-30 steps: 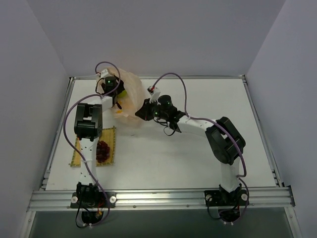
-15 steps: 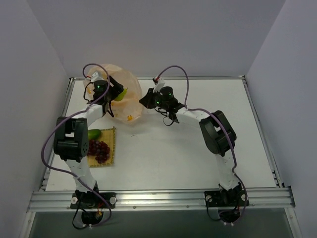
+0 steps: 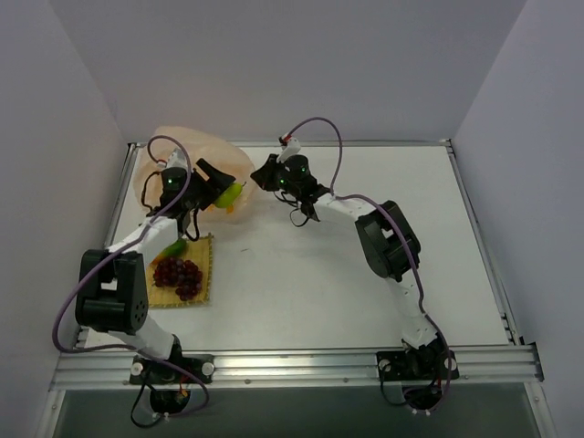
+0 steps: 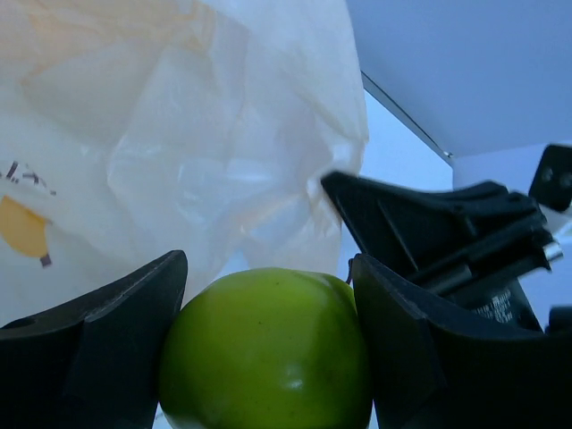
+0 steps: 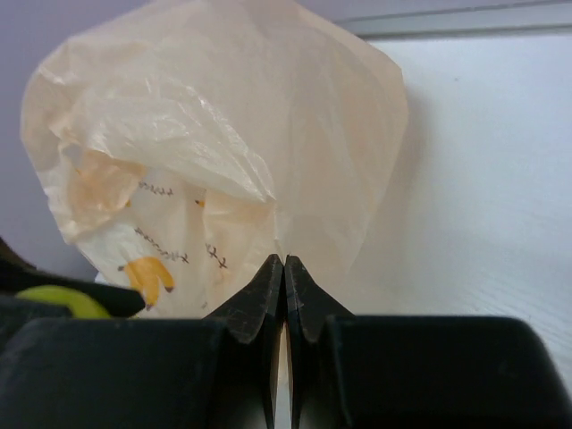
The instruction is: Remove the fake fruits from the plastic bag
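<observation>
The left hand [image 3: 224, 189] is gripping the round yellow-green apple-like fruit [image 4: 268, 349]. Its two fingers [image 4: 107, 344] are standing fairly wide apart and pressing on the fruit's two sides. The fruit is sitting right between the fingertips, outside the plastic bag [image 3: 182, 146]. The bag's crinkled film is hanging directly ahead of this hand, close behind the fruit.

The right hand [image 3: 265, 173] is closing its fingers fully together. In the right wrist view a fold of the bag is running down to meet the closed tips, so it appears to be pinching the film at the bag's edge. From this hand the bag is billowing up and forward, its orange printed marks showing through the thin plastic. A sliver of the yellow-green fruit is peeking in low on its left.

The two hands are sitting near each other, with the bag's right edge and the held fruit between them.

Back toward the left arm's base from the left hand, a yellow woven mat [image 3: 203, 294] is lying on the worktop [image 3: 319, 283]. The dark red-purple grape bunch [image 3: 178, 276] is resting on the mat. The darker green fruit [image 3: 173, 247] is lying at the mat's far edge, nearer to the left hand than the grapes.
</observation>
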Motion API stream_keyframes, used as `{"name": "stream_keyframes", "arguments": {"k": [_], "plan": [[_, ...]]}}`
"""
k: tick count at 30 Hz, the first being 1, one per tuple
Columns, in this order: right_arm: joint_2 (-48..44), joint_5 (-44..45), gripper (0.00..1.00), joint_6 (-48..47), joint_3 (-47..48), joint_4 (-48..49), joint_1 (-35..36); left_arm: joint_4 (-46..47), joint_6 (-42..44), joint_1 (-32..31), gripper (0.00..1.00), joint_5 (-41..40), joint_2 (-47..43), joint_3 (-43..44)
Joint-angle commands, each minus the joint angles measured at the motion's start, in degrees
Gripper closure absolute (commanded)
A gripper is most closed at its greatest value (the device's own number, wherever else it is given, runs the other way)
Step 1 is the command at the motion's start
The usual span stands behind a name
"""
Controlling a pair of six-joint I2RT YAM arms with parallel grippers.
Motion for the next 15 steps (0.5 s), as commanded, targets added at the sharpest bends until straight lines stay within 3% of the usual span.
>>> {"name": "stream_keyframes", "arguments": {"k": [1,3,7,9,13,14,15], "plan": [[0.32,3.01,1.0,0.87,4.33,2.18,0.29,-2.18,1.16,0.4,0.98,1.82,-10.29,-1.87],[0.41,2.83,1.0,1.04,4.52,2.35,0.28,-10.92,4.68,0.14,0.98,-1.6,-18.11,-3.29],[0.5,2.31,0.99,1.92,3.99,2.88,0.11,-26.52,11.2,-1.27,0.98,-18.53,-33.05,-9.16],[0.59,2.39,0.9,2.36,4.25,2.88,0.02,-32.74,11.2,-1.79,0.98,-22.79,-40.97,-11.9],[0.76,1.6,0.6,1.84,6.27,0.95,0.11,-40.86,8.49,-2.94,0.98,-30.97,-53.1,-18.4],[0.5,1.43,0.41,1.83,6.53,0.69,0.11,-42.09,7.87,-2.94,0.98,-31.85,-55.38,-19.98],[0.24,0.99,0.33,1.57,6.62,-0.36,0.11,-43.14,7.17,-3.11,0.98,-32.03,-56.01,-20.69]]}}
